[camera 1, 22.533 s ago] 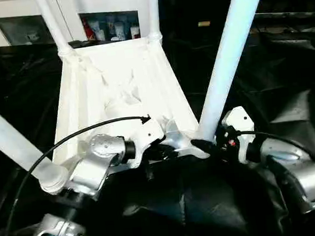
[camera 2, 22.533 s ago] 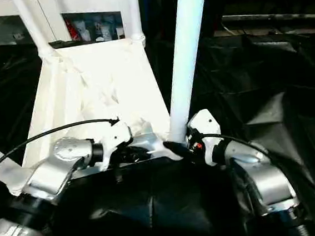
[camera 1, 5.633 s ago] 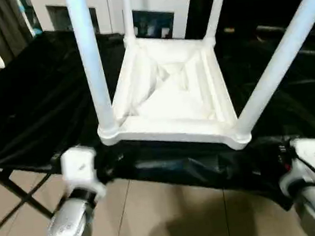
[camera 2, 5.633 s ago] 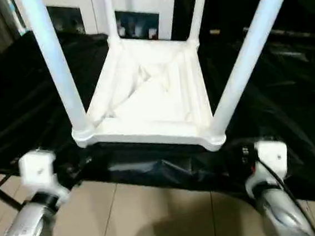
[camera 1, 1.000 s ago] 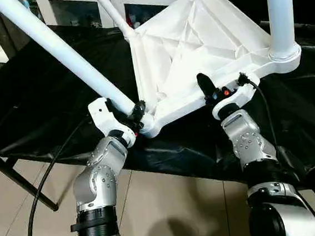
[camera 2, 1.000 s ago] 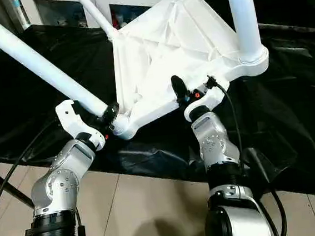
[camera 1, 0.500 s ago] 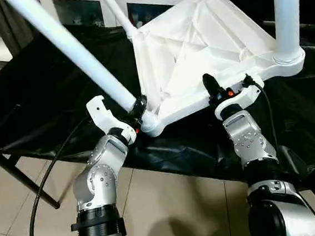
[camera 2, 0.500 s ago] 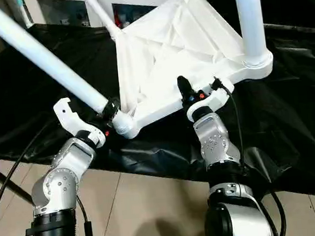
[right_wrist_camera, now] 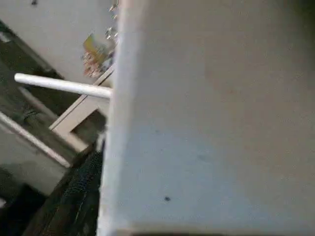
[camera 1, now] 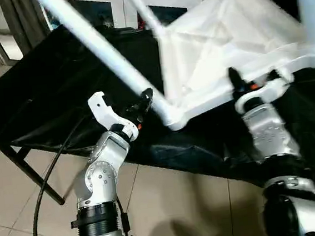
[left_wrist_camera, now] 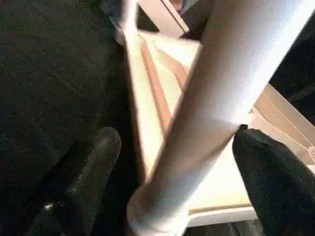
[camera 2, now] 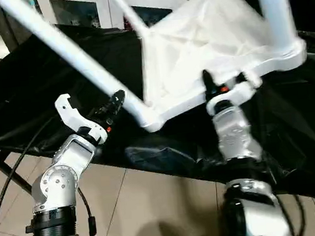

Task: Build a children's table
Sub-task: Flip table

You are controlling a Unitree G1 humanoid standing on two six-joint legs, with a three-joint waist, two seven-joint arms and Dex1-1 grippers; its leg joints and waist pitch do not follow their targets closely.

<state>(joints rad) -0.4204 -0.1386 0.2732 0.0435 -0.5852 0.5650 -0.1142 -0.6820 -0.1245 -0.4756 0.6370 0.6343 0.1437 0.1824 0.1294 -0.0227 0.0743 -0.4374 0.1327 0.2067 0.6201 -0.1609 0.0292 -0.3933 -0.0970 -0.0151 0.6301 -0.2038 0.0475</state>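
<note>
Now your left gripper is open around a leg.
Your right gripper holds the children's table edge; that slanting leg lies nearest your left arm.

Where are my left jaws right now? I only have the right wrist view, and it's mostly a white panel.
Observer: The left gripper has its jaws open, one on each side of a leg near its socket.
Operator: Is the table lying flat?
Observer: No, the table is tilted, its near corner lowest, over the black cloth.
Operator: And my right side?
Observer: The right gripper holds the table's near rim.
</note>
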